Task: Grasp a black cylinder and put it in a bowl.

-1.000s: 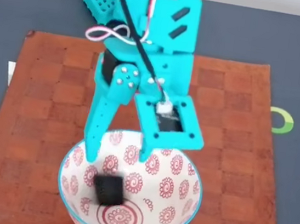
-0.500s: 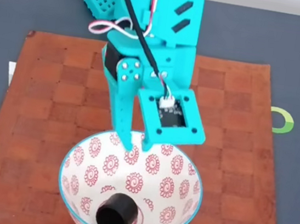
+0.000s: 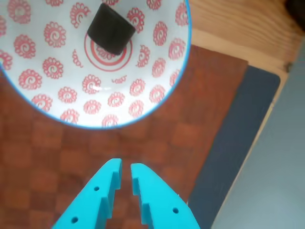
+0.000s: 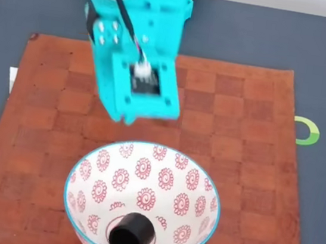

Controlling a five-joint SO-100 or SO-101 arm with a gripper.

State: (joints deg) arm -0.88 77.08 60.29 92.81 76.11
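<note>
Wrist view: the gripper (image 3: 126, 172) entered from the bottom edge, its two turquoise fingers (image 3: 102, 191) pressed nearly together with only a thin slit between the tips and nothing held between them. The tips were over the brown checkered mat (image 3: 43, 157), just outside the rim of the bowl (image 3: 157, 95).

The black cylinder (image 3: 110, 28) lay inside the bowl, tilted on its side, partly over the red ring pattern at the bowl's centre. It was well apart from the gripper.

Fixed view: the bowl (image 4: 196, 189) sat at the near edge of the checkered mat (image 4: 234, 125), slightly left of the mat's middle. The black cylinder (image 4: 131, 234) rested at the bottom of the bowl toward its near side, tipped so that its round end faced up and toward the camera. The turquoise arm (image 4: 137, 52) was above the mat on the far side of the bowl, left of centre, clear of the rim; the image of it was blurred. Fingertips could be made out from this angle.

The mat lay on a dark grey pad (image 4: 270, 40). A strip of light wood surface (image 3: 228, 28) showed beyond the pad in the wrist view.
</note>
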